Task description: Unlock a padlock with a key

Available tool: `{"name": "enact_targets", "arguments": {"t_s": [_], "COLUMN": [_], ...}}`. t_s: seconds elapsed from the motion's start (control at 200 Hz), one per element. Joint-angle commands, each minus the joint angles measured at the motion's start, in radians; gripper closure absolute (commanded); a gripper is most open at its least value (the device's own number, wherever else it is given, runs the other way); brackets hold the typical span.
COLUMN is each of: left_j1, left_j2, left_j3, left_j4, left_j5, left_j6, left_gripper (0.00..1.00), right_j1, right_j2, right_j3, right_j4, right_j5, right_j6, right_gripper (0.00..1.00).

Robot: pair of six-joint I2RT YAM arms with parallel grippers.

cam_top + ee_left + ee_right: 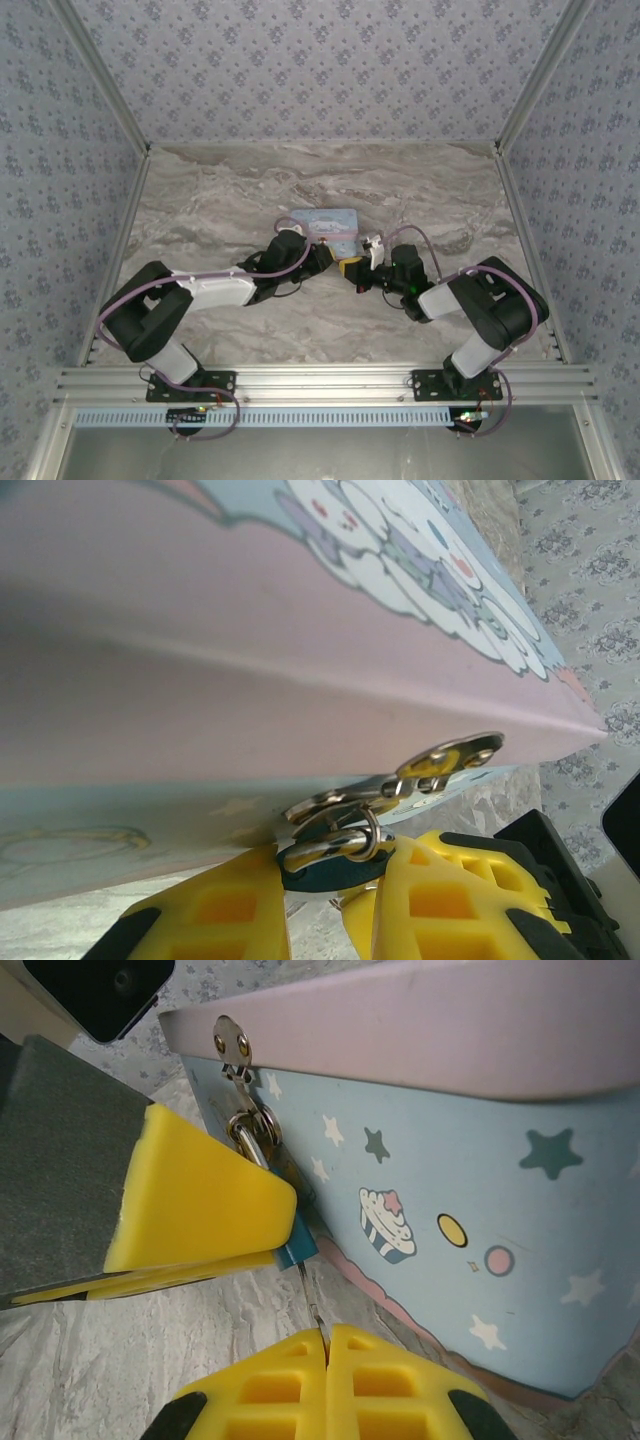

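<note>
At the hasp edge of the tin (440, 1160), my left hand (335, 915) pinches the padlock (322, 876) — my right hand (325, 1338), just beside, pinches the key (309, 1300); open desk (220, 190) lies all around.

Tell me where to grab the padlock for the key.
Pinch the padlock by its teal body, across its sides, from the front of the tin. Its shackle hangs in the hasp, leaving the bottom end open to the key.
</note>
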Motion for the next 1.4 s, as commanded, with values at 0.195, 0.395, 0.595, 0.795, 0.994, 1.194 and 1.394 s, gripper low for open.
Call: {"name": "enact_targets", "arguments": {"t_s": [0.195, 0.395, 0.595, 0.795, 0.994, 1.194, 1.394], "left_j1": [-0.006, -0.007, -0.006, -0.006, -0.006, -0.007, -0.007], "left_j2": [-0.054, -0.060, -0.060, -0.059, -0.058, -0.054, -0.052], "left_j3": [-0.002, -0.003, -0.005, -0.004, -0.004, -0.007, -0.006], "left_j4": [0.055, 0.054, 0.050, 0.048, 0.048, 0.052, 0.055], "left_j5": [-0.020, -0.027, -0.030, -0.030, -0.029, -0.026, -0.022], "left_j6": [0.005, 0.005, 0.005, 0.005, 0.003, -0.001, -0.003], "left_gripper": [0.84, 0.84, 0.84, 0.83, 0.84, 0.84, 0.84], "right_j1": [0.006, 0.008, 0.012, 0.012, 0.012, 0.012, 0.012], "right_j2": [-0.001, -0.005, -0.021, -0.041, -0.042, -0.037, -0.029], "right_j3": [0.002, -0.021, -0.044, -0.047, -0.033, -0.017, 0.002], "right_j4": [0.042, 0.039, 0.039, 0.032, 0.034, 0.031, 0.030], "right_j5": [-0.026, -0.026, -0.028, -0.022, -0.021, -0.018, -0.024], "right_j6": [0.002, -0.006, -0.009, -0.013, -0.012, -0.013, -0.010], "right_gripper": [1.00, 1.00, 1.00, 1.00, 1.00, 1.00, 1.00]}}
